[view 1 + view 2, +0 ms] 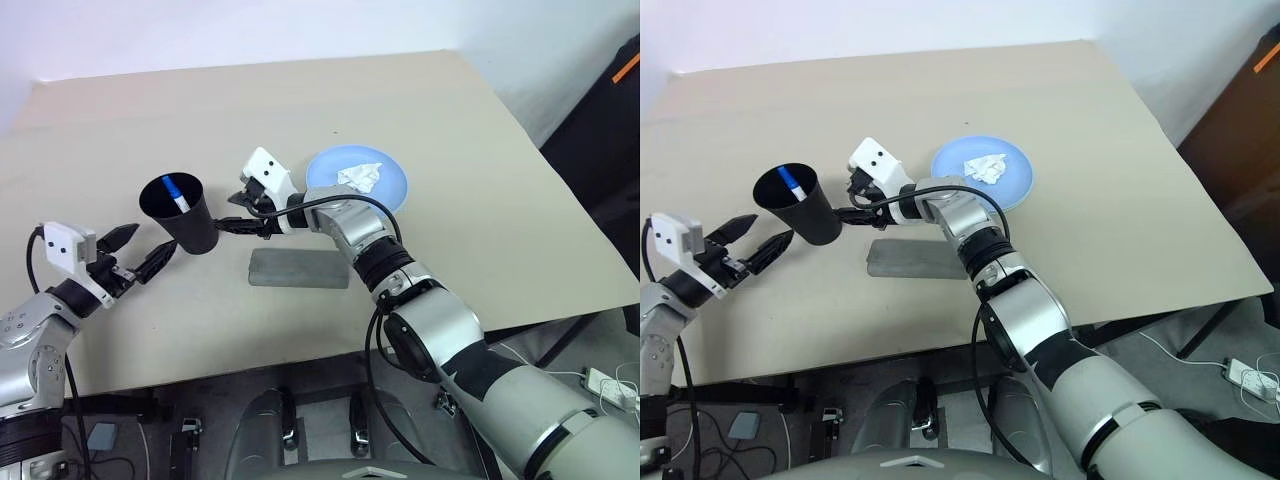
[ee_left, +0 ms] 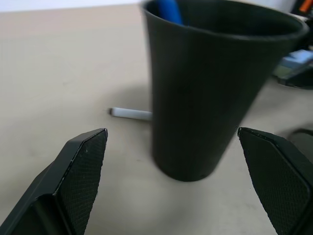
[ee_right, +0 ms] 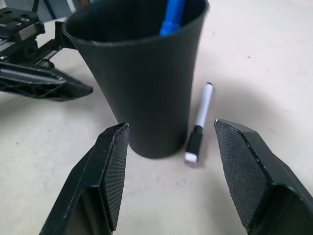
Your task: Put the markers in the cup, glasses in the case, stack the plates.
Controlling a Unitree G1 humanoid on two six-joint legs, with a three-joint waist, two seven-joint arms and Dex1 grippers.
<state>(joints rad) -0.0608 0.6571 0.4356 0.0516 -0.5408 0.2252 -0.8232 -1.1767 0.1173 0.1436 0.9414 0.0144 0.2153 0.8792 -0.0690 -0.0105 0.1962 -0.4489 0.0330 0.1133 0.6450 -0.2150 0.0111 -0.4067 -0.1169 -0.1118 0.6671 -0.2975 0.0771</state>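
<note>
While both tools stand spread — left tool (image 1: 137, 250) | right tool (image 1: 236, 211) | flank cup (image 1: 181, 213) — black-capped marker (image 3: 199, 125) lies beside.

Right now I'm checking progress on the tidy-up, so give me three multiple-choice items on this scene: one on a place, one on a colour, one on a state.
1. Where does the black-capped marker lie?
A. in the cup
B. on the table beside the cup
C. on the blue plate

2. What colour is the cap of the marker standing in the cup?
A. red
B. black
C. blue

3. How is the left tool?
A. open, beside the cup
B. shut on the cup
C. shut on a marker

Answers:
1. B, it lies flat at the cup's foot.
2. C, a blue cap shows inside the rim.
3. A, its fingers stand apart, holding nothing.
</note>
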